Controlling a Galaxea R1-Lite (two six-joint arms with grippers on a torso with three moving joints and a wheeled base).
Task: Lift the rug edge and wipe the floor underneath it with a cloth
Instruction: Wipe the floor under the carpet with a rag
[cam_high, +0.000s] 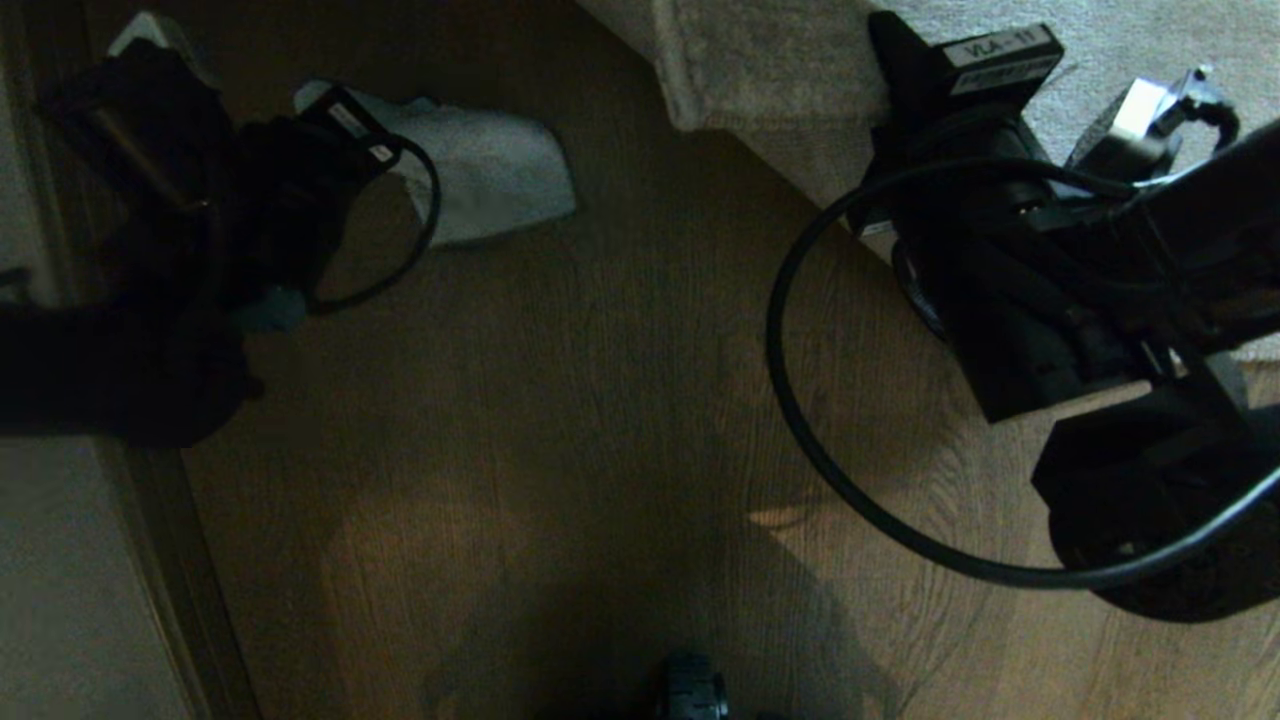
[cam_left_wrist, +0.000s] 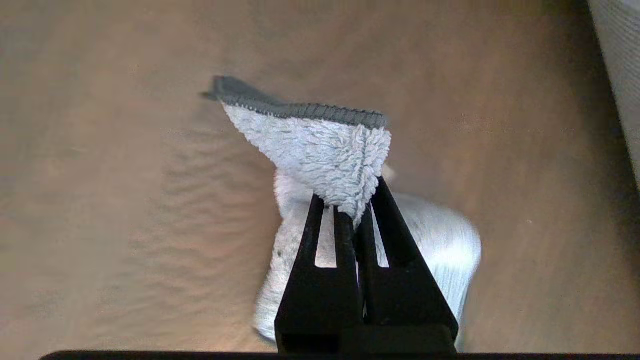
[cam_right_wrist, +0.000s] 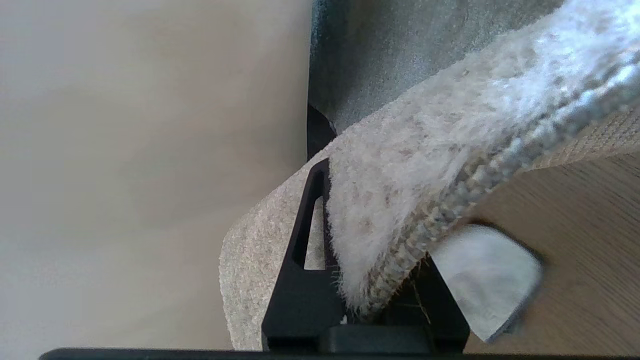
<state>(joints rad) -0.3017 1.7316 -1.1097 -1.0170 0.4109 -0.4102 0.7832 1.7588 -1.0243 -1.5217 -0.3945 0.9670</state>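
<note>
Rug edge: rug edge (cam_right_wrist: 400, 200) is being held up off the floor at the far right of the scene, its pile side and woven backing both showing in the right wrist view; in the head view the lifted corner (cam_high: 770, 70) is folding over at the far centre.
Right gripper: right gripper (cam_right_wrist: 370, 280) is clamping the rug edge between its closed fingers, sitting at the far right above the rug.
Cloth: cloth (cam_left_wrist: 325, 155) is being pinched by one corner, the dark stitched hem sticking out beyond the fingertips and the rest trailing down onto the floor; in the head view it (cam_high: 490, 170) is lying at the far left, well apart from the lifted rug.
Left gripper: left gripper (cam_left_wrist: 355, 220) is gripping the cloth with its fingers shut tight, working low over the floor at the far left.
Floor: floor (cam_high: 560, 420) is showing brown wood grain between the two arms, in shadow at the near side.
Cable: a black cable (cam_high: 800, 400) is looping over the floor beside the right arm.
</note>
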